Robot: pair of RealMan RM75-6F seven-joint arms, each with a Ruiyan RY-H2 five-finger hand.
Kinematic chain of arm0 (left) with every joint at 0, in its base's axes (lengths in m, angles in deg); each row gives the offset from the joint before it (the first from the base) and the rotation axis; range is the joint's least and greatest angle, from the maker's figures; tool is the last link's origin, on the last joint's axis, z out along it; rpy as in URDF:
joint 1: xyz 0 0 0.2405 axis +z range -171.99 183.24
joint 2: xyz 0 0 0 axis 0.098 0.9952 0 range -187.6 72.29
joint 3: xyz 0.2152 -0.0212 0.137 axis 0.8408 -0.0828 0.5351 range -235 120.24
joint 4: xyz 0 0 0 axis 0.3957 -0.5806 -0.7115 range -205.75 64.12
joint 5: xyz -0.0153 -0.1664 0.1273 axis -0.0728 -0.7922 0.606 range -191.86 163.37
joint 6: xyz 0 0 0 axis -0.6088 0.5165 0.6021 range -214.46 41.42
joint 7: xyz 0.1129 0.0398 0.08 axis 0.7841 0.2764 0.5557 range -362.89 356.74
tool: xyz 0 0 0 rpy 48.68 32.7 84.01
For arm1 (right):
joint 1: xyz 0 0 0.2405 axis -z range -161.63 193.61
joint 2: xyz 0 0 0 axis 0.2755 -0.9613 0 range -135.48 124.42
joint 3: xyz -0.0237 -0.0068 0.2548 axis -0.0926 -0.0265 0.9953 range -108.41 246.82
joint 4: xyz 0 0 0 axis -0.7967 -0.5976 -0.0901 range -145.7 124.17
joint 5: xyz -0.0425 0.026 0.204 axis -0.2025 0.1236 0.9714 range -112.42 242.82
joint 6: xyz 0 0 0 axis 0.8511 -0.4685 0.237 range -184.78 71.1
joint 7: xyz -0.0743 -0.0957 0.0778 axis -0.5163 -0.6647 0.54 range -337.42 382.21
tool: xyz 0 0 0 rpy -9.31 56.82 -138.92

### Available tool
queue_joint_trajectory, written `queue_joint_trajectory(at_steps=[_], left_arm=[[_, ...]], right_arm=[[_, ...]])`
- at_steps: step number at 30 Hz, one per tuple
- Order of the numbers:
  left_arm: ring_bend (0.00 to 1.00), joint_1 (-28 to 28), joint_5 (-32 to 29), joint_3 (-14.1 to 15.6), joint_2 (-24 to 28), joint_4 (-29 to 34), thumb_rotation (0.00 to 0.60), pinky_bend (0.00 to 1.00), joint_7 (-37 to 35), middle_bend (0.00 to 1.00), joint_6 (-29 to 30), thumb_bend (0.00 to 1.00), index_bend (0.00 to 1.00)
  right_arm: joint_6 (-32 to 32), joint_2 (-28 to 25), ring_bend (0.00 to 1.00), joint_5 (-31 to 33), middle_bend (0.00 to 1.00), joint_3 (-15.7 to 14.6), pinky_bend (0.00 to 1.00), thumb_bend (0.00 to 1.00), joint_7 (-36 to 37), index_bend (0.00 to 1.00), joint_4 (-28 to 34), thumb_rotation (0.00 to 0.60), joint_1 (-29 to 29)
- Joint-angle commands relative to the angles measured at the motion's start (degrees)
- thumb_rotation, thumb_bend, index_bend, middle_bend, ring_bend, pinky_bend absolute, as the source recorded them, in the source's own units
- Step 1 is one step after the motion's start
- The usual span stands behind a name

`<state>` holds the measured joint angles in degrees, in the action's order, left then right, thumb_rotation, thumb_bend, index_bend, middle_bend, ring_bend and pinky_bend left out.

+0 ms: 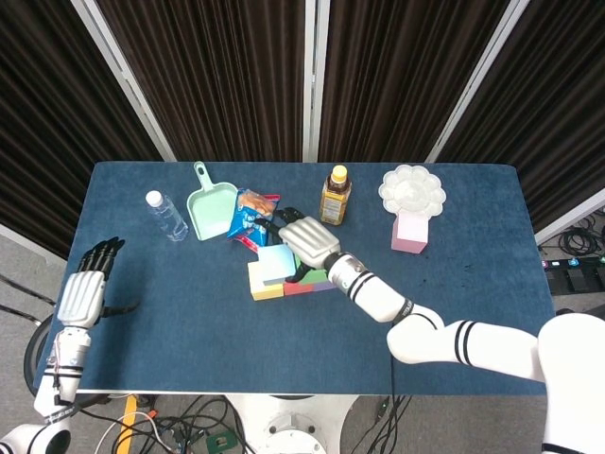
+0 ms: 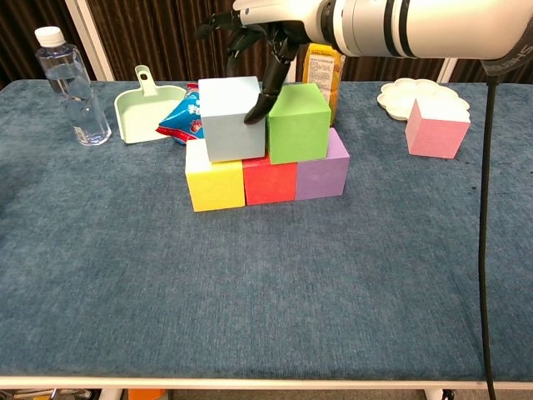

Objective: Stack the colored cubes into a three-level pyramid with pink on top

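Note:
Yellow [image 2: 215, 185], red [image 2: 269, 182] and purple [image 2: 321, 175] cubes form a row on the blue table. A green cube [image 2: 298, 122] sits on the red and purple ones. Beside it, a light blue cube [image 2: 233, 117] rests over the yellow and red ones, nearly touching the green. My right hand [image 2: 262, 33] comes down from behind and holds the light blue cube [image 1: 275, 262], thumb on its right face and the other fingers behind it. The pink cube [image 2: 436, 127] stands alone at the right. My left hand [image 1: 83, 284] hovers over the table just inside its left edge, fingers apart, holding nothing.
Behind the stack lie a mint dustpan [image 2: 150, 108], a snack bag [image 2: 181, 121] and a juice bottle [image 2: 325, 67]. A water bottle [image 2: 71, 87] stands at the far left. A white palette [image 2: 420, 94] lies behind the pink cube.

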<state>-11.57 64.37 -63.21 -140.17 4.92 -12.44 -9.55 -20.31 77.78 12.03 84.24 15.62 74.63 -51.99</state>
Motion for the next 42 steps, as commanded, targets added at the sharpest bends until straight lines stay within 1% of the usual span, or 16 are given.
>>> queue_joint_trajectory(at_steps=[1,8,20,42], left_arm=[[0.00,-0.03,-0.14,-0.17,0.01,0.20,0.600,0.09,-0.56,0.02,-0.50,0.05,0.06],[0.00,-0.19,-1.14,-0.74,1.02,1.63,0.600,0.09,-2.66,0.02,-2.68,0.06,0.06],[0.00,-0.57,-1.81,-1.36,1.12,2.39,0.600,0.09,-2.24,0.02,-4.25,0.06,0.06],[0.00,-0.39,-2.35,-1.99,0.70,1.44,0.600,0.09,-3.17,0.02,-5.00,0.06,0.06]], right_arm=[[-0.38,-0.18,0.00,0.32,0.47,0.04,0.00,0.13,0.29,0.00,-0.03,0.600,-0.07],[-2.43,-1.02,0.00,1.72,0.47,0.02,0.00,0.13,1.11,0.00,-0.05,0.600,-0.74],[-4.47,-2.25,0.00,5.01,0.47,-0.75,0.00,0.15,1.37,0.00,0.20,0.600,-2.08],[-5.12,-1.04,0.01,6.95,0.47,-1.80,0.00,0.16,2.08,0.00,-1.89,0.600,-3.72]])
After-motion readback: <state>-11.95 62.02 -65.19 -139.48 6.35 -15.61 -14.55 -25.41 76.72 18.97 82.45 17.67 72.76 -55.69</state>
